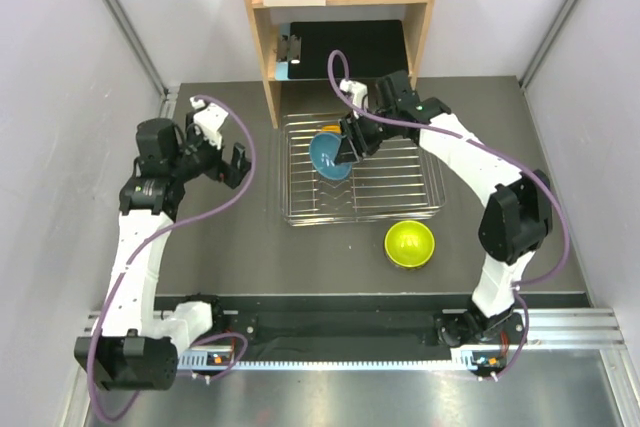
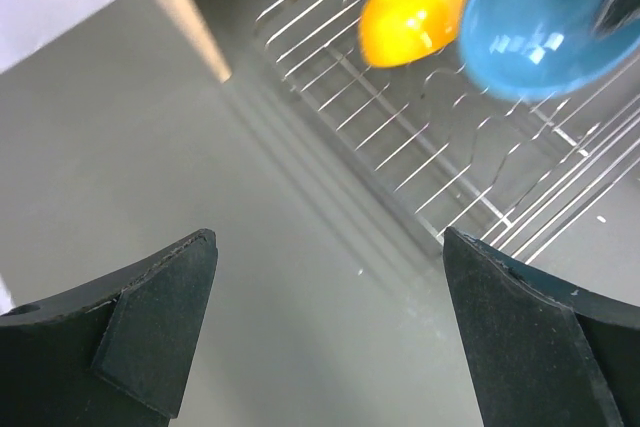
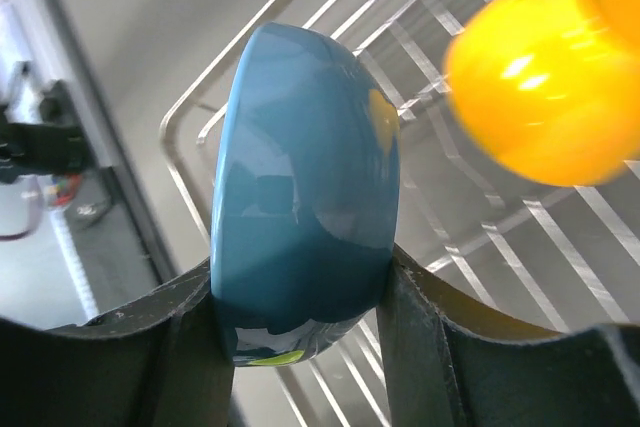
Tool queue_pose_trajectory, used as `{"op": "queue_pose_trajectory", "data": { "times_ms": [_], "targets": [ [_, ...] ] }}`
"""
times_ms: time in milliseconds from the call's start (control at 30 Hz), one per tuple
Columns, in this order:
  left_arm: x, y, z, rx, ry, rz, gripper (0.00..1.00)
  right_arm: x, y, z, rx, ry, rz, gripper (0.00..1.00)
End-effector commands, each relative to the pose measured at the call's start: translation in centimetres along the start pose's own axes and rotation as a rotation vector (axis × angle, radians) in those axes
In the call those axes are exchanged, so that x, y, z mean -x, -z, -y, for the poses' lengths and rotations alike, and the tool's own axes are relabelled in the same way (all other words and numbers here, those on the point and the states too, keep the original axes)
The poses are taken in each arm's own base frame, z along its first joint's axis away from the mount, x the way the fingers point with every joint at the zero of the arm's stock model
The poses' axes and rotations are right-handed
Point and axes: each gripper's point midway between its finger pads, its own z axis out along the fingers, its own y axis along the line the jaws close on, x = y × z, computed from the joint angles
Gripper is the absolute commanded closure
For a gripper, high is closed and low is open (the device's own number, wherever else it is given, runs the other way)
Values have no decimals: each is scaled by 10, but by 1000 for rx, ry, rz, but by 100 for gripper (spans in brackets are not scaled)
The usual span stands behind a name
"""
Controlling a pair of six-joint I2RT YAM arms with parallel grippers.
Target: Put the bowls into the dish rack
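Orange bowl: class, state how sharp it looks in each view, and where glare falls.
Right wrist: the orange bowl is soft and out of focus, with white glare spots; the blue bowl beside it is sharper. Left wrist: the orange bowl is slightly blurred, with glare on its side. Top external: only a sliver shows behind the blue bowl.

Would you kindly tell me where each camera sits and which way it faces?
Top external: fixed above and behind, looking down on the dark table, silver wire dish rack and round lime-green bowl; both arms show.
Left wrist: on the left arm, looking across the table toward the rack; open left gripper at the bottom.
Right wrist: on the right arm, close over the rack; the right gripper pinches the glossy blue bowl.
Shared: all show rack, blue bowl, round orange bowl.
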Motion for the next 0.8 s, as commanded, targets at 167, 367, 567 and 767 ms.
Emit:
{"op": "queue_pose_trajectory", "data": {
  "times_ms": [167, 367, 567, 767],
  "targets": [
    [-43, 16, -9, 61, 98, -89, 1, 50, 59, 14, -288, 317, 60, 100],
    [-62, 22, -20, 116, 154, -122, 1, 36, 56, 25, -405, 433, -35, 100],
    [-70, 26, -23, 145, 196, -129, 1, 26, 45, 20, -484, 557, -100, 100],
    [-74, 27, -21, 148, 217, -126, 1, 24, 36, 15, -540, 648, -133, 100]
  ]
}}
